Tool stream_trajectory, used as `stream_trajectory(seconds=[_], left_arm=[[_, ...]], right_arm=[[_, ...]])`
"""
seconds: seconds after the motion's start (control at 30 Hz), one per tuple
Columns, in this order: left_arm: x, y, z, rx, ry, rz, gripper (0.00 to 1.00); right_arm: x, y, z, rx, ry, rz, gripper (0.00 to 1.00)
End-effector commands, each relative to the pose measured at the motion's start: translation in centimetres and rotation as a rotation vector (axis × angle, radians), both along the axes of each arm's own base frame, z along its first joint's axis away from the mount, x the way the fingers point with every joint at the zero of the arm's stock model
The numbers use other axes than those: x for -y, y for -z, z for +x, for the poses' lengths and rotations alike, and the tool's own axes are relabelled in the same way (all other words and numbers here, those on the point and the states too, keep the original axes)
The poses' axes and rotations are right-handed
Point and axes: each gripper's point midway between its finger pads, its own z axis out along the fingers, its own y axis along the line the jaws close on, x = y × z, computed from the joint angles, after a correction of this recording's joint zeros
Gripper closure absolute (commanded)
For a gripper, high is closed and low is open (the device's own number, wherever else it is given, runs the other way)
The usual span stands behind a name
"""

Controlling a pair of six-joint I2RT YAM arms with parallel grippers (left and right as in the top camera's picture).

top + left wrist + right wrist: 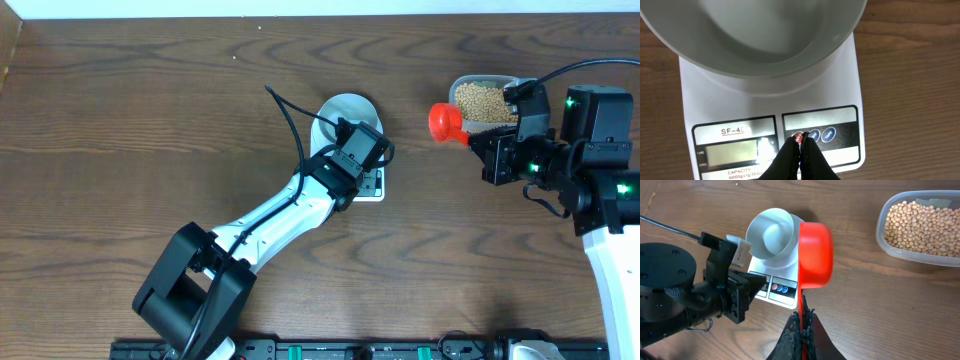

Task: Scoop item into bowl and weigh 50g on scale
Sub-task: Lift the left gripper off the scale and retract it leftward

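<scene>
Black left end effector (801,142) at scale (852,92)

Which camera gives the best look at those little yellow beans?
The right wrist view: the beans lie in the clear tub, each one distinct. Overhead shows them small, partly behind the right arm. The left wrist view shows none.

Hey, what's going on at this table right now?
The left gripper is shut, with its tips at the red button of the scale. An empty bowl sits on the scale. The right gripper is shut on the handle of a red scoop, held above the table beside the clear tub of beans. No beans are in the bowl yet.
</scene>
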Motion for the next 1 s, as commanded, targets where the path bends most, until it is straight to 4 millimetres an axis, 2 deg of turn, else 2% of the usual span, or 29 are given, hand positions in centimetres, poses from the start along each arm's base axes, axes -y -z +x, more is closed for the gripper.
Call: stream_trajectory(seconds=[0.0, 0.17, 0.33, 0.5, 0.53, 0.73, 0.87, 0.97], left_arm=[[-0.5, 0.6, 0.0, 0.0, 0.023, 0.04, 0.93], [-1.1, 0.0, 0.5, 0.016, 0.022, 0.04, 0.93], [-2.9, -3.5, 2.1, 0.089, -0.011, 0.004, 0.93], [-6.4, -7.7, 3.9, 0.189, -0.044, -0.006, 0.93], [-8.0, -8.7, 4.6, 0.209, -0.084, -0.014, 0.92], [-12.7, -9.5, 6.6, 0.235, -0.206, -0.014, 0.93], [-14.5, -10.8, 8.4, 0.303, -0.261, -0.04, 0.93], [-15.8, -11.4, 9.3, 0.334, -0.295, -0.05, 0.93]], right_arm=[[0.0, -0.7, 0.3, 0.03, -0.007, -0.021, 0.99], [0.0, -0.8, 0.3, 0.03, -0.007, -0.021, 0.99], [0.0, -1.1, 0.6, 0.05, -0.007, -0.02, 0.99], [0.0, -1.5, 1.1, 0.076, -0.007, -0.02, 0.99], [0.1, -1.6, 1.3, 0.086, -0.004, -0.023, 0.99], [0.2, -2.0, 1.8, 0.11, 0.01, -0.022, 0.99], [1.5, -1.9, 2.6, 0.127, 0.068, -0.081, 0.99], [1.6, -2.3, 3.2, 0.149, 0.089, -0.072, 0.99]])
